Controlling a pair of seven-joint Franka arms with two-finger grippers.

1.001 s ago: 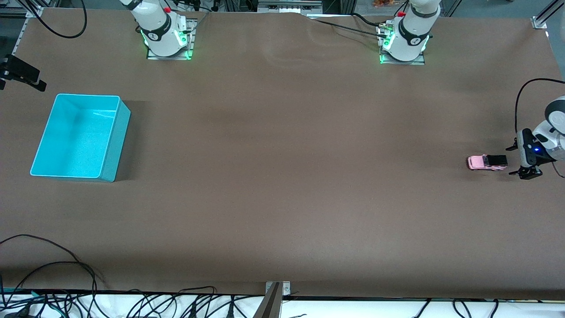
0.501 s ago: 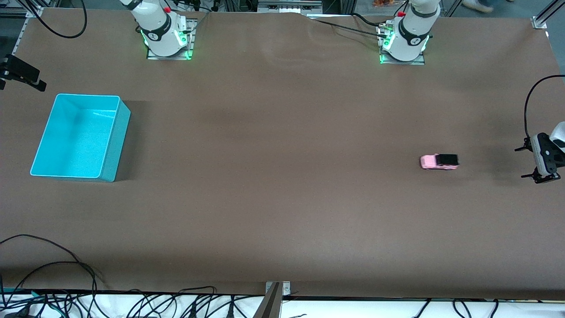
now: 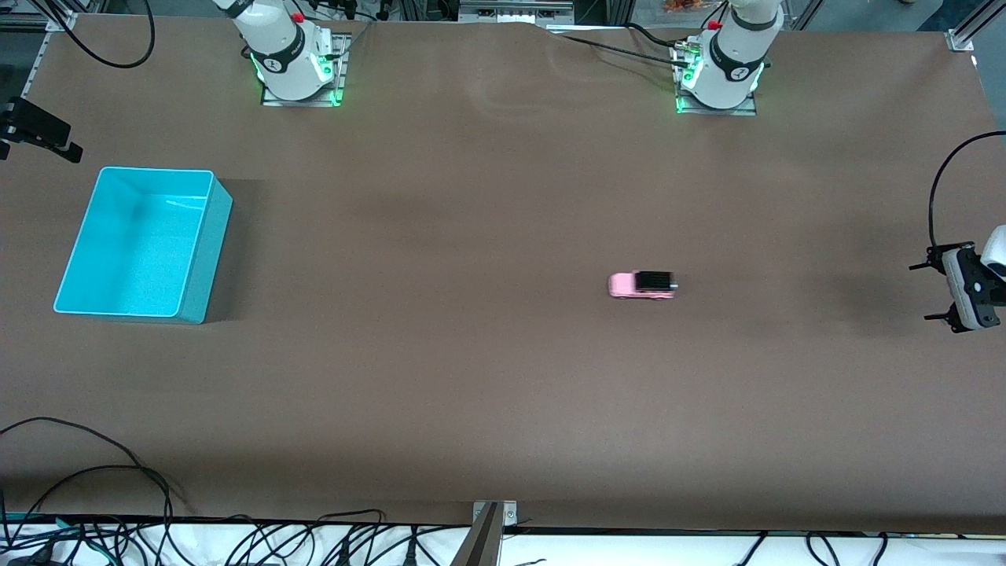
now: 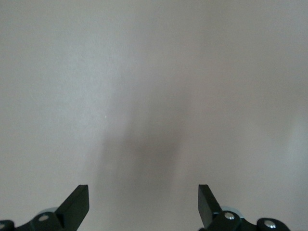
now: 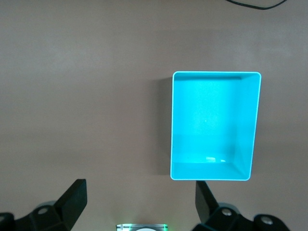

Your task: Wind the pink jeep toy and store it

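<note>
The pink jeep toy point(image 3: 642, 284), with its black roof, stands alone on the brown table about midway between the arms' ends, free of both grippers. My left gripper point(image 3: 926, 292) hangs open at the left arm's end of the table, well apart from the jeep. The left wrist view shows its fingertips point(image 4: 79, 199) wide apart over bare table, with nothing between them. My right gripper point(image 5: 139, 198) shows at the far left edge of the front view. It is open and empty, high up, looking down on the turquoise bin point(image 5: 211, 125).
The turquoise bin point(image 3: 134, 244) stands empty at the right arm's end of the table. Both arm bases point(image 3: 295, 67) glow green along the table's back edge. Cables point(image 3: 118, 479) lie off the table's edge nearest the front camera.
The jeep has rolled across the table from beside my left gripper toward the right arm's end. My left gripper has drawn back toward the table's end. The bin has not moved.
</note>
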